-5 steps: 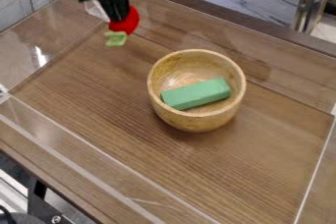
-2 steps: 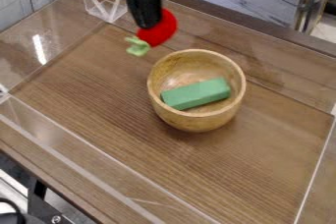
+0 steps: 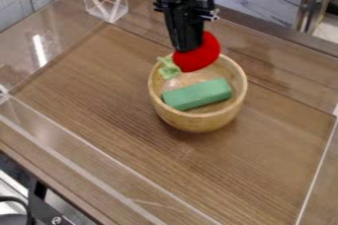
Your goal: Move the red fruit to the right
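Observation:
The red fruit is a small round bright-red toy with a light-green leafy piece hanging at its lower left. It is off the table, just above the far rim of the wooden bowl. My gripper points steeply down from the top of the camera view and is shut on the red fruit, its dark fingers clamped over the fruit's top.
A green rectangular block lies inside the bowl. Clear plastic walls fence the wooden table; a clear stand sits at the far left. Open wood lies right of the bowl.
My gripper has carried the red fruit rightward and slightly toward the camera, from the far left of the table to over the bowl's far rim. The wrist has rolled. Bowl and block stayed put.

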Controlling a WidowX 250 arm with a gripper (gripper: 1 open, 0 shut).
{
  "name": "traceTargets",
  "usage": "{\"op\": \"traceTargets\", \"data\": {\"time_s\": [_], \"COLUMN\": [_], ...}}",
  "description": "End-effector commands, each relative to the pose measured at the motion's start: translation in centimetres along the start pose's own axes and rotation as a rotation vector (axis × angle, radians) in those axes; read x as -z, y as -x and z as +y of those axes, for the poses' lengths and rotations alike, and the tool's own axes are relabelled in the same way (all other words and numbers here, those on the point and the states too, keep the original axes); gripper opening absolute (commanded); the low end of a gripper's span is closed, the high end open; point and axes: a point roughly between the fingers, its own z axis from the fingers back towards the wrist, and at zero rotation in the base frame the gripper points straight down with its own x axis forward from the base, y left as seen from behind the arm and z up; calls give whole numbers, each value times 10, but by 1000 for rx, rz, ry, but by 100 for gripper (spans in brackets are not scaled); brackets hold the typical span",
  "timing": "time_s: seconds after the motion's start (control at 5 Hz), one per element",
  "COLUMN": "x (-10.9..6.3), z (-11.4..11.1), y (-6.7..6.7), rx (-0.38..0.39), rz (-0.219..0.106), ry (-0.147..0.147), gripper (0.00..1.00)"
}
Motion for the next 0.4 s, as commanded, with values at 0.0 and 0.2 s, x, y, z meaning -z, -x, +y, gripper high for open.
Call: {"op": "traceTargets", "data": {"time_s": [0.0, 0.2], "x": [-14, -26], "z": [-25, -39], "y": [9, 14], "rx": [125, 169], "rz": [-14, -17], "ry": [-32, -40], "gripper": [0, 0]}}
